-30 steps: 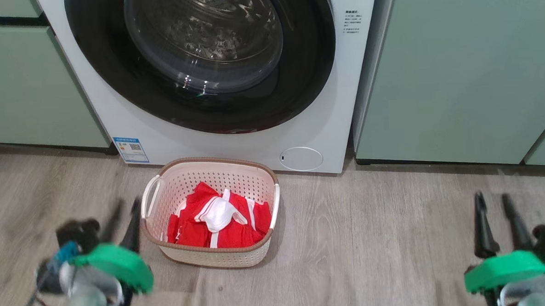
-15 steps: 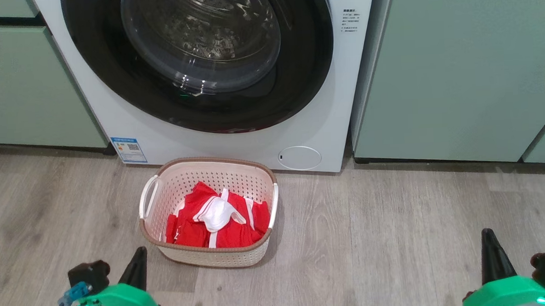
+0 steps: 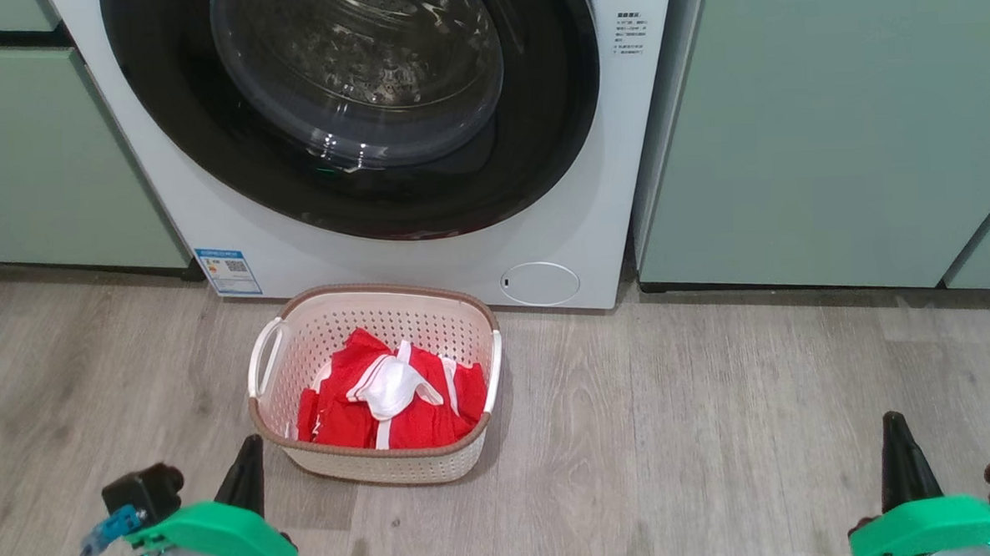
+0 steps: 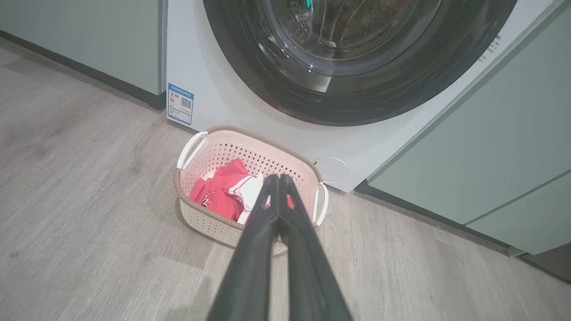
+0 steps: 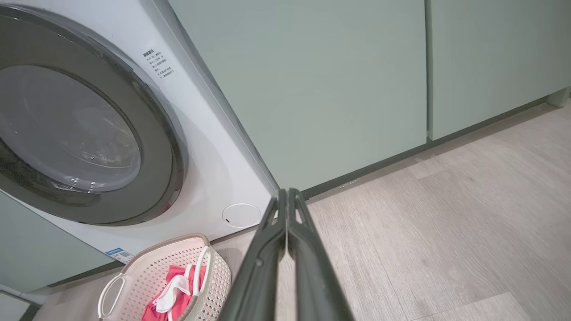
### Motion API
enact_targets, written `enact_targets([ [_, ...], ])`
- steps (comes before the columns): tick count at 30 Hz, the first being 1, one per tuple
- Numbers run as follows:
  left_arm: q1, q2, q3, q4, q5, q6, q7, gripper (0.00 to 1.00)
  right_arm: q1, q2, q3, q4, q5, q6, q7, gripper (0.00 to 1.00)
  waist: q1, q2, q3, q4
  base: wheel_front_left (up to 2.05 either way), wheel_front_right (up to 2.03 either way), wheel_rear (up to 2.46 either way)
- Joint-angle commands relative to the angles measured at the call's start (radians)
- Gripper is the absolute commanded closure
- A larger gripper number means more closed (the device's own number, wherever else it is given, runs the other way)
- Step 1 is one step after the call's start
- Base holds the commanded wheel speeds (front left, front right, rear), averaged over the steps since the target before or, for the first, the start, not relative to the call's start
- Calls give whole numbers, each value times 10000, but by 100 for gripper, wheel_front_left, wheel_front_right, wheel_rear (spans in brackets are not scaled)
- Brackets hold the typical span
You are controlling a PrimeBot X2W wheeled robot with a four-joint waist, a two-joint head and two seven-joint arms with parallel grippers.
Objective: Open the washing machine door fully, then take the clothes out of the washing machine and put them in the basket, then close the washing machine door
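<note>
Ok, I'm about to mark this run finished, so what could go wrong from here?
1. The washing machine door looks closed against the washing machine, but the pictures cannot show whether it is latched; it might swing open.
2. The basket stands on the floor just ahead of the shut left gripper, close to the machine. Rolling or reaching forward could knock it and spill the clothes.
</note>
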Motion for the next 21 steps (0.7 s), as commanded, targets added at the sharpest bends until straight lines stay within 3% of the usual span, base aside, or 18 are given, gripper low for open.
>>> enact_targets([
  [1, -442, 69, 195, -396, -251, 2, 52, 100, -465, -93, -6, -396, 304, -2, 82, 100, 0, 0, 7, -9, 0, 0, 0],
  [21, -333, -146, 562, -1058, -2223, 4, 630, 100, -575, -121, -16, -667, 2548, -4, 670, 100, 0, 0, 103, -134, 0, 0, 0],
])
